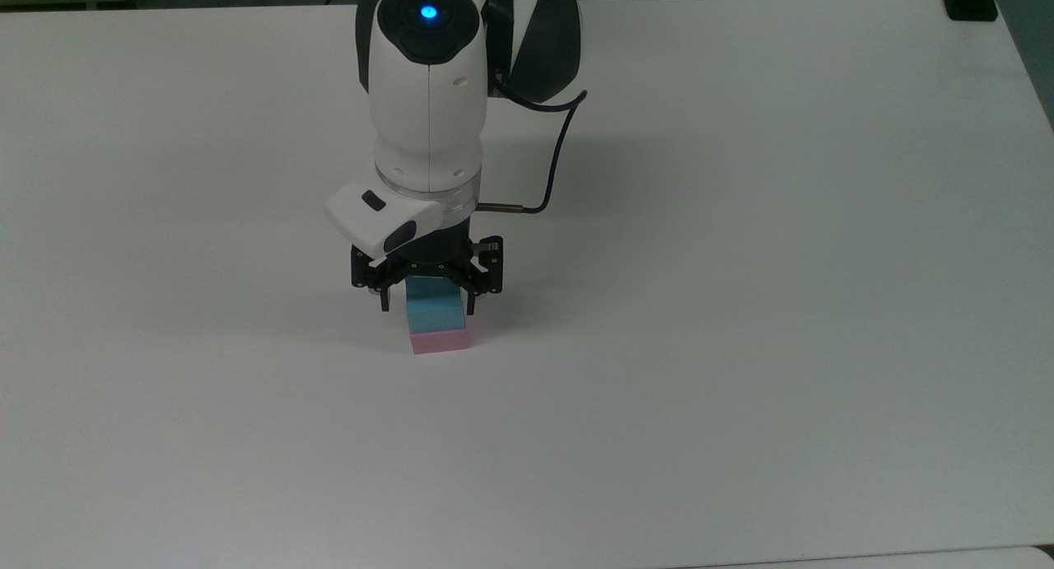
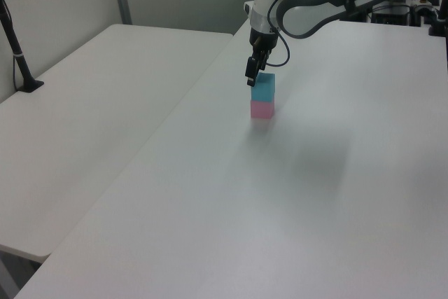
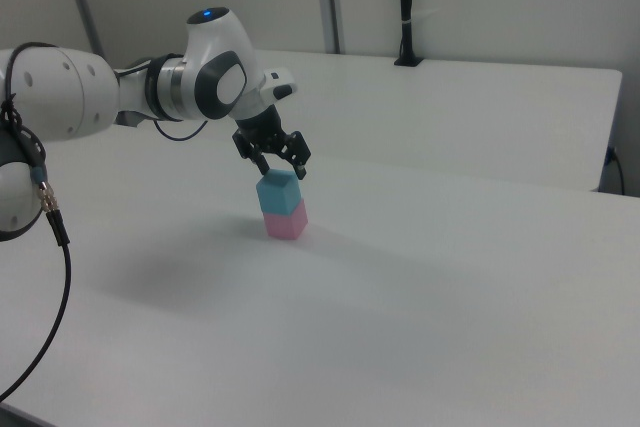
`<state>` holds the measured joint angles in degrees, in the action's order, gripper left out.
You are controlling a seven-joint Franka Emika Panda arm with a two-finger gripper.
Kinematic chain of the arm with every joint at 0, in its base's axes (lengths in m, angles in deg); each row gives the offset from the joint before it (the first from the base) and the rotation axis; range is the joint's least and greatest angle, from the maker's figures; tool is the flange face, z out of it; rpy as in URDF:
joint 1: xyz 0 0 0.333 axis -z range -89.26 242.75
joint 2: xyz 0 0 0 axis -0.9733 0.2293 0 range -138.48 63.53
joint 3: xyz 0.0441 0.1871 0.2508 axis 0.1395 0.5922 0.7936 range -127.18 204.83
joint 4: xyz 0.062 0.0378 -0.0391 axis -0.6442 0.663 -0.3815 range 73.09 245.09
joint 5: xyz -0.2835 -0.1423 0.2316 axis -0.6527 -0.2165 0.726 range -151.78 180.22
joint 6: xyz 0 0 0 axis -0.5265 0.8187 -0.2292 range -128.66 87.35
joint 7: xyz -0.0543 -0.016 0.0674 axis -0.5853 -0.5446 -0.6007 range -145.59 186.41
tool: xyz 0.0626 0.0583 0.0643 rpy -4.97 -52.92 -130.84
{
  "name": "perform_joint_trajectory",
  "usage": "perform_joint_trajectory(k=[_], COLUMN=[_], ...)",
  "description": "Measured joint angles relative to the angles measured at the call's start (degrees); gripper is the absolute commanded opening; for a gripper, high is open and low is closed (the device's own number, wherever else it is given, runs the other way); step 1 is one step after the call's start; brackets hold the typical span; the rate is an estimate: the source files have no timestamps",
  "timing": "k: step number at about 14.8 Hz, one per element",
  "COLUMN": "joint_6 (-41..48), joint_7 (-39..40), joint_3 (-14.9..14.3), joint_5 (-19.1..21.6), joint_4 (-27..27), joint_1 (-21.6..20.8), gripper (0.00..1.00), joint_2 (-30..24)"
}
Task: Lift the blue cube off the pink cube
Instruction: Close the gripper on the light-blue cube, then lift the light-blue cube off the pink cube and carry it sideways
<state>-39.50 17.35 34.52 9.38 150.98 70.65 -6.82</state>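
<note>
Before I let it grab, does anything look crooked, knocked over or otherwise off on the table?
Nothing stands out. The blue cube sits squarely on the pink cube, both upright on the white table. The gripper is open, straddling the blue cube's top with a finger on either side in the top view.
</note>
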Motion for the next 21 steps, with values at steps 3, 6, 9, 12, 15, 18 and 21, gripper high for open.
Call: perform_joint_trajectory(k=[3, 6, 9, 12, 15, 18, 21], joint_6=[0.01, 0.01, 1.64, 3.25, 4.07, 4.08, 4.08], joint_7=[2.6, 5.33, 5.74, 5.54, 3.05, -0.55, -4.88], joint_3=[0.0, 0.01, 0.01, 0.06, -0.55, -3.51, -7.88], joint_5=[-0.04, -0.07, -0.05, 1.13, 1.41, 1.41, 1.41], joint_4=[0.08, 0.05, -0.19, -0.31, -0.31, -0.3, -0.3], joint_1=[0.0, -0.14, -0.18, -1.37, -5.34, -11.83, -19.87], gripper=[0.36, 0.2, 0.21, 0.26, 0.29, 0.33, 0.36], joint_2=[0.16, 0.11, -0.16, -1.71, -3.53, -3.71, -3.29])
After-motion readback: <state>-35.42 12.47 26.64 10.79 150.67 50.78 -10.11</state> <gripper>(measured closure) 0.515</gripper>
